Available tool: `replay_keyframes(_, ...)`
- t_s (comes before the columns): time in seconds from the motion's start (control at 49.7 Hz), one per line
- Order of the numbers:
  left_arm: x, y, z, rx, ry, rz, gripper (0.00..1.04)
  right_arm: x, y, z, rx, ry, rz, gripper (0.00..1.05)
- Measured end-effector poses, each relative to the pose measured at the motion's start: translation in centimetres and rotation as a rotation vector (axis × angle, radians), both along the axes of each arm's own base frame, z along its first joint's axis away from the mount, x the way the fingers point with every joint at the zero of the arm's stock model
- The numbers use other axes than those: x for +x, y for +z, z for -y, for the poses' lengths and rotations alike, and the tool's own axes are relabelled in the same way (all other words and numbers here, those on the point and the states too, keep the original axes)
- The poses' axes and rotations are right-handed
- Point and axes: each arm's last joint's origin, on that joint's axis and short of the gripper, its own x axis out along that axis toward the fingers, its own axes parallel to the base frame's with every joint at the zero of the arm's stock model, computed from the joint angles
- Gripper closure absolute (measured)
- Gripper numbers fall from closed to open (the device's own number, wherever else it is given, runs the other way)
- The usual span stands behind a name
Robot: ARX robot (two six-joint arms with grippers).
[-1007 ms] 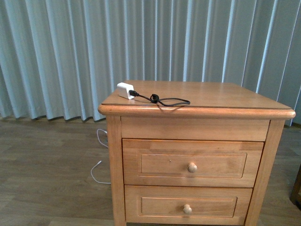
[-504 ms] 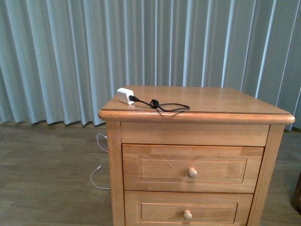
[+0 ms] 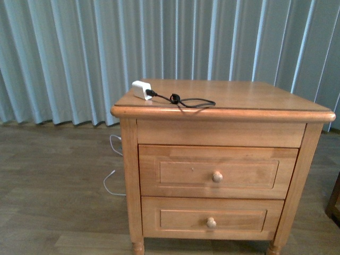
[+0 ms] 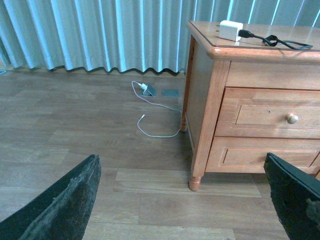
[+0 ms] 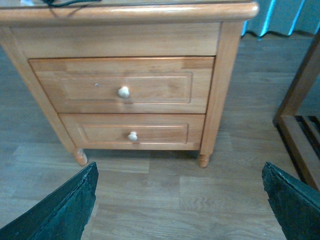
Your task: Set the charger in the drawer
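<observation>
I can't see inside the drawer (image 3: 218,171): its front sits flush, and the speck on its panel is too small to identify. The nightstand (image 3: 223,101) has its feet clipped by the front view's lower edge, and the white cable (image 3: 109,183) on the floor slips behind its near leg. In the right wrist view the charger (image 5: 70,2) is almost wholly cropped; only a scrap of black cable shows. The left gripper (image 4: 180,160) and the right gripper (image 5: 179,167) each show only two dark fingertips in the corners. The dark furniture (image 5: 300,105) is cut short and I can't tell what it is.
</observation>
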Motion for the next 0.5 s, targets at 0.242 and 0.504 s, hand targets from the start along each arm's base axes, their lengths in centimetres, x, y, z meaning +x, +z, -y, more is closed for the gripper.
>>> replay_keyframes(0.242, 0.0, 0.0, 0.0, 0.0, 0.0, 0.0, 0.06, 6.9, -0.6, -3.7, -0.052, 0.046, -0.041, 0.08)
replay_keyframes(0.504, 0.0, 0.0, 0.0, 0.0, 0.0, 0.0, 0.06, 16.2, -4.0, -8.0, -0.13, 0.056, -0.096, 0.08)
